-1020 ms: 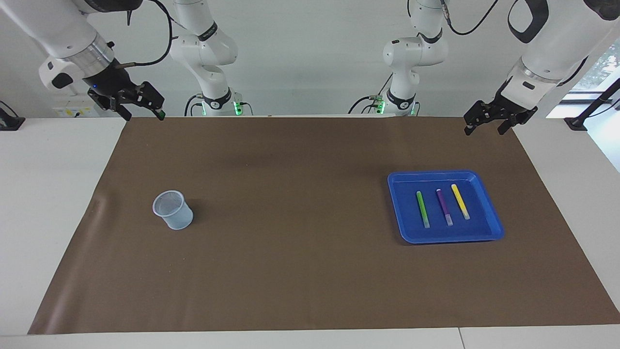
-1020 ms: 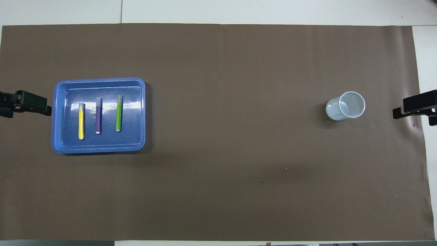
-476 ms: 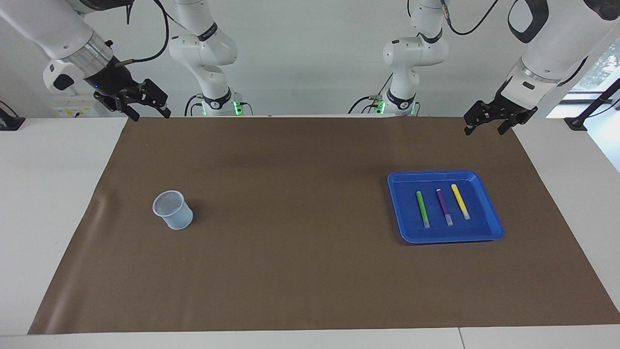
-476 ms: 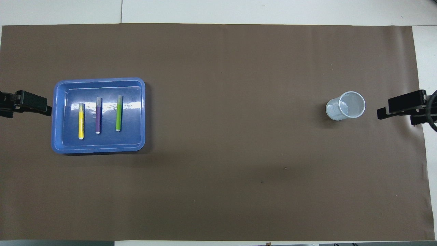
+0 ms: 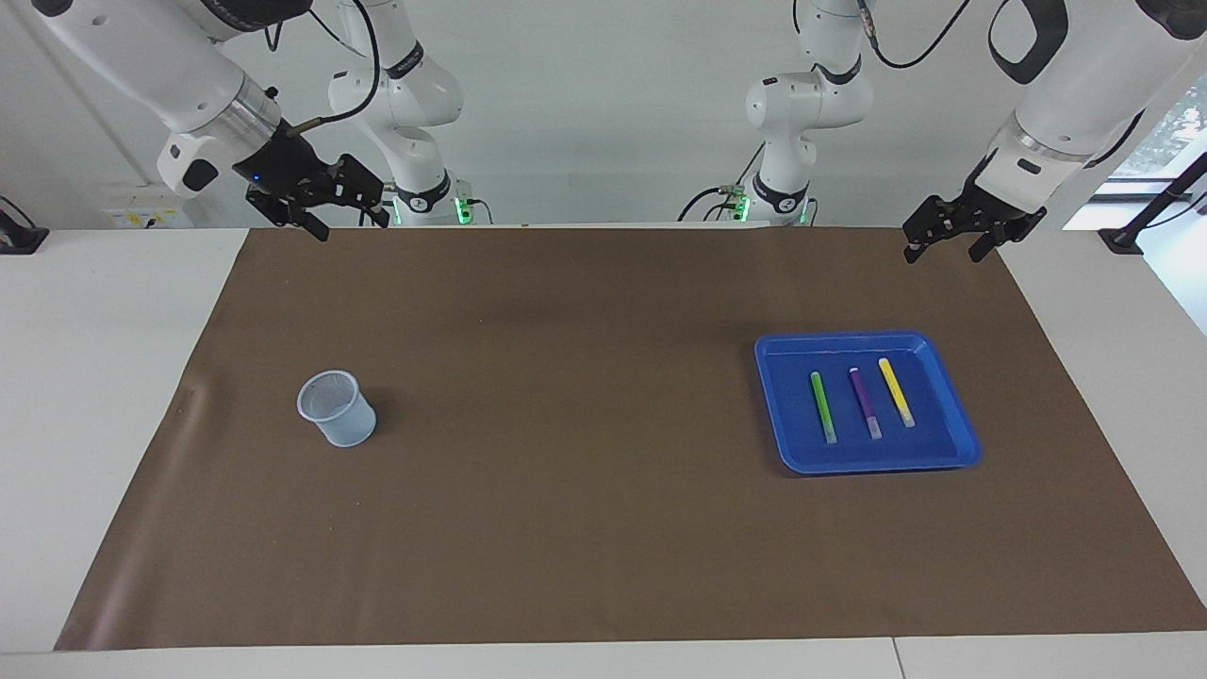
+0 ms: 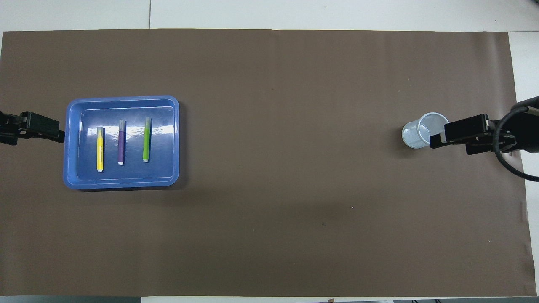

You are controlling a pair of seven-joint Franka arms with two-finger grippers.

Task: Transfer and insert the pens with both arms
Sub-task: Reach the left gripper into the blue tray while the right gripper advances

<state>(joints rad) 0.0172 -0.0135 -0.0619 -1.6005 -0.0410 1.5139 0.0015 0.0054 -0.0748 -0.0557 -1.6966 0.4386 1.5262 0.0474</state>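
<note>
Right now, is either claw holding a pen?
No. Both claws are empty: the left claw and right claw hang in the air. All three pens lie in the blue tray.

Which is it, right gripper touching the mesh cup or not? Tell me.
Apart. In the overhead view the right gripper overlaps the mesh cup, but the facing view shows it raised near the mat's edge by the robots.

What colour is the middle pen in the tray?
Purple; the slim purple pen with a pale cap shows best in the overhead view.

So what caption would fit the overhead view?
Three pens wait in a blue tray; a mesh cup stands apart.
</note>
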